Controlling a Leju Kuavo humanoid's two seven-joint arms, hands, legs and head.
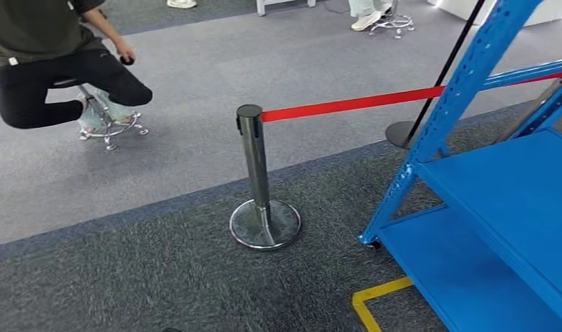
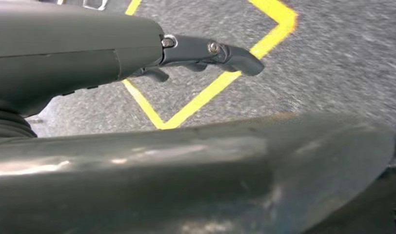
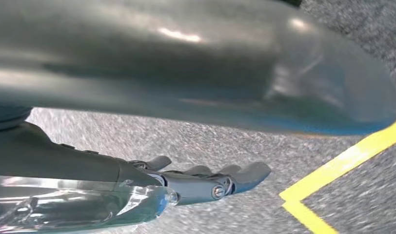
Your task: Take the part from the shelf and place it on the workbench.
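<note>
The blue metal shelf (image 1: 500,180) stands at the right of the head view, showing two flat blue boards and a slanted upright. My left hand (image 2: 152,58) hangs over grey carpet in the left wrist view, its dark fingers (image 2: 220,51) stretched out and apart from the thick thumb (image 2: 186,170), holding nothing. In the right wrist view my right hand (image 3: 186,185) also hangs above the carpet, with its fingers (image 3: 245,175) extended and nothing in them.
A chrome stanchion (image 1: 257,173) stands left of the shelf, its red belt (image 1: 347,104) running right to the shelf frame. A second post base (image 1: 403,131) lies behind. Yellow floor tape (image 1: 375,301) marks the shelf's corner. A person sits on a stool (image 1: 105,117) at far left.
</note>
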